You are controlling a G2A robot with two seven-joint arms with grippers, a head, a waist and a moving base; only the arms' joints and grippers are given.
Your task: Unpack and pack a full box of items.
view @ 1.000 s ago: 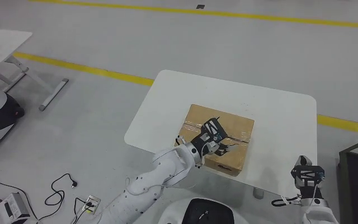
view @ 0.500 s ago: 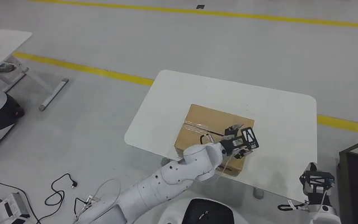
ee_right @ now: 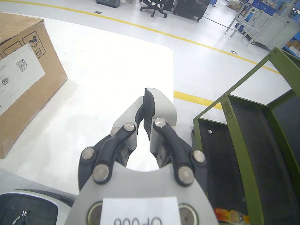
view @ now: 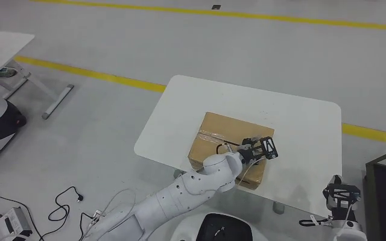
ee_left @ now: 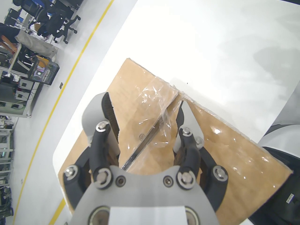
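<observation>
Spread wide over the clear-tape seam (ee_left: 152, 108) of the shut brown cardboard box (view: 220, 129) mid white surface (view: 295, 111), the left gripper (ee_left: 144, 103) may slip on slick tape and shove the box instead of lifting a flap.

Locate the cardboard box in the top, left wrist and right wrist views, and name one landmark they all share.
Top view: the cardboard box sits near the middle of the white table.
Left wrist view: directly below the open left gripper, its taped seam lined up between the jaws.
Right wrist view: off to one side of the shut right gripper, labelled side facing the camera.
Shared landmark: the yellow floor line beyond the table.
</observation>
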